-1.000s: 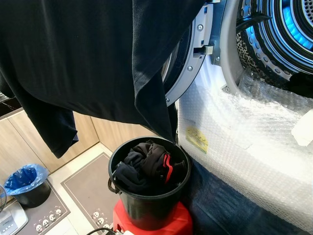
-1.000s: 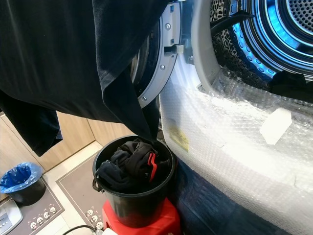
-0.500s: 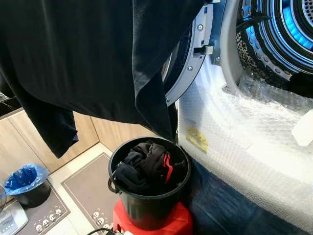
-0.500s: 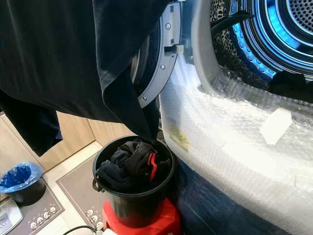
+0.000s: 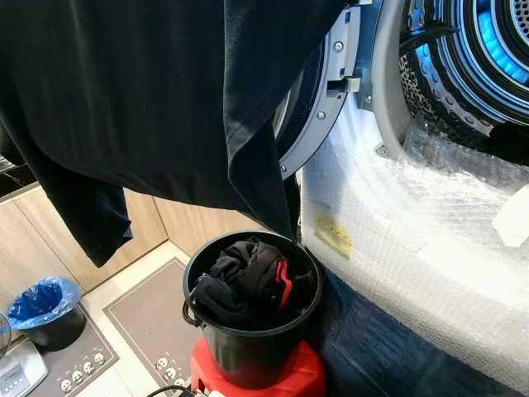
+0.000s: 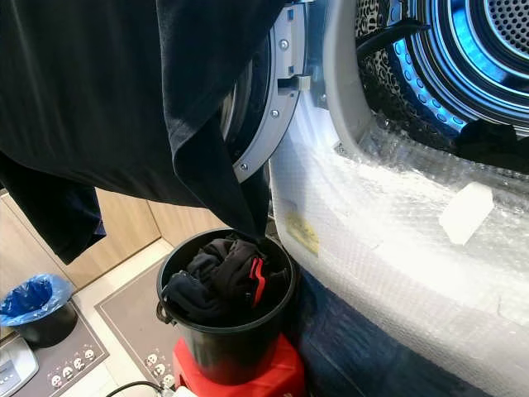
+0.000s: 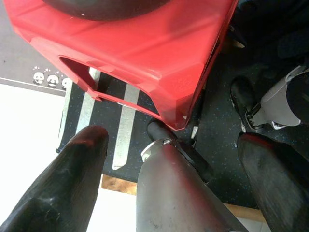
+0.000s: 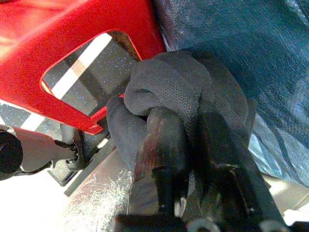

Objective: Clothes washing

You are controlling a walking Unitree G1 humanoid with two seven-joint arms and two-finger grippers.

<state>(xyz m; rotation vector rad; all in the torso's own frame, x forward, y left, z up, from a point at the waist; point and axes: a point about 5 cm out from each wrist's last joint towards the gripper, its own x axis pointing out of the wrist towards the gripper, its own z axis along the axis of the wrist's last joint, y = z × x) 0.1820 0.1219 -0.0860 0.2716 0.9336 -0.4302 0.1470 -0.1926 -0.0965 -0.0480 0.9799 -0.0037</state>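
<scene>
A large black garment [image 5: 149, 91] hangs from above the picture's top edge, in front of the open washer door [image 5: 326, 99]; what holds it is hidden. Beneath it a black bucket [image 5: 248, 347] with dark clothes and a bit of red [image 5: 283, 285] stands on a red stool [image 5: 293, 376]. The washer drum [image 5: 488, 50] glows blue. In the right wrist view my right gripper [image 8: 186, 133] is shut on a dark knitted cloth [image 8: 169, 87] low beside the stool [image 8: 58, 43]. My left gripper [image 7: 171, 137] hangs open by the stool [image 7: 145, 53], nothing between its fingers [image 7: 72, 179].
Bubble wrap [image 5: 413, 240] covers the washer front, with a dark blue sheet [image 5: 372, 356] below it. A small bin with a blue bag [image 5: 41, 310] stands on the floor mat [image 5: 140, 322] at the left, by wooden cabinets [image 5: 25, 240]. My own leg [image 7: 174, 193] shows below the left gripper.
</scene>
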